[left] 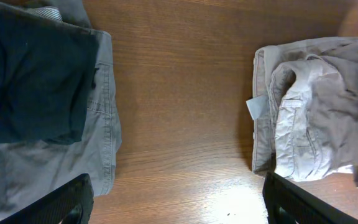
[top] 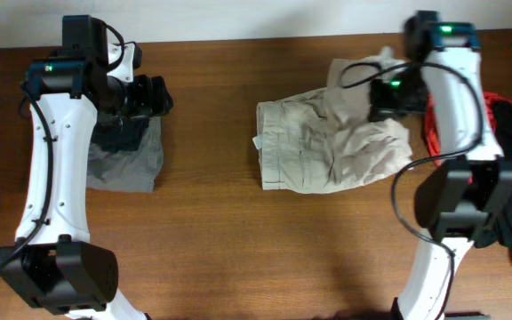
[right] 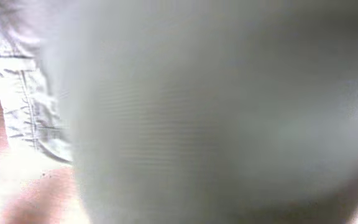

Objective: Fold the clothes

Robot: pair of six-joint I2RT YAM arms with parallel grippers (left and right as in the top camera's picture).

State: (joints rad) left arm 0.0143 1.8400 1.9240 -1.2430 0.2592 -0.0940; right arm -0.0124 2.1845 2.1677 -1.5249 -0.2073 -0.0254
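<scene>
The right gripper [top: 388, 96] is pinching shut on the khaki shorts [top: 314, 147], which are lying directly beneath it, their beige cloth crowding up close around it. The left gripper [left: 178, 190] is hanging wide open, holding nothing, over the edge of a grey garment [left: 101, 143].

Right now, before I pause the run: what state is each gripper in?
Left gripper: open, holding nothing.
Right gripper: shut, apparently pinching the khaki shorts.
</scene>
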